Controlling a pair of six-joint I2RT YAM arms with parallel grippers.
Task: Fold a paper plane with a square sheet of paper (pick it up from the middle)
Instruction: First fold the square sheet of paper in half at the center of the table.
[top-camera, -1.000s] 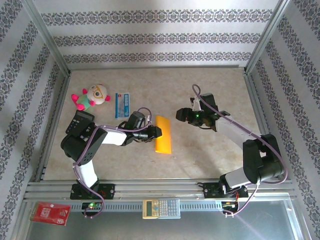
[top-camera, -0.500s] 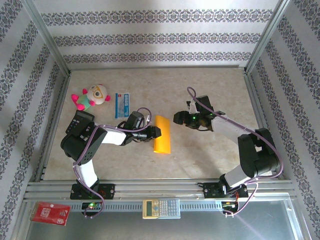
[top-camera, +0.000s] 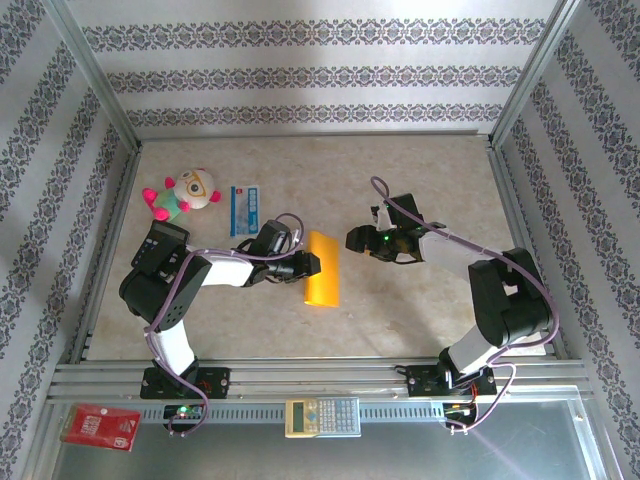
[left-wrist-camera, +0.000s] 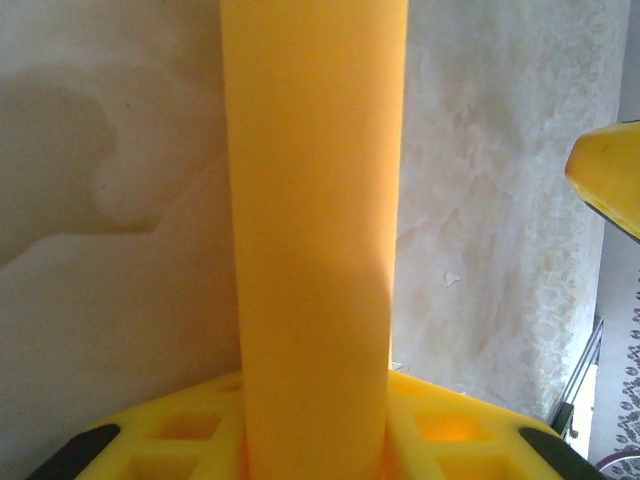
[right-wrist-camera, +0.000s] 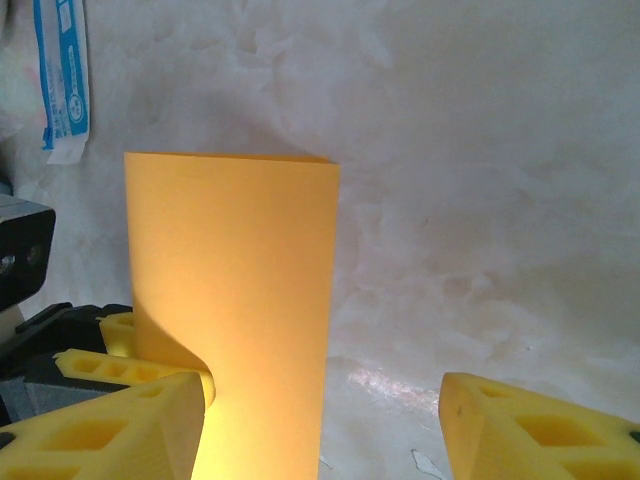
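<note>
The square sheet of paper is orange-yellow and folded into a narrow rectangle near the table's middle. My left gripper comes at it from the left and is shut on its left edge. In the left wrist view the sheet of paper rises straight from between the yellow jaws of the left gripper. My right gripper stands open just right of the paper's far end. In the right wrist view the paper fills the left half beyond the wide-apart fingers of the right gripper.
A blue-and-white packet and a plush toy lie at the back left. A black calculator sits by the left arm. A beige calculator and a red packet rest on the front rail. Metal frame rails border the table.
My right gripper has moved left, closer to the paper's far end, staying open. The left gripper and the paper have shifted slightly left.
</note>
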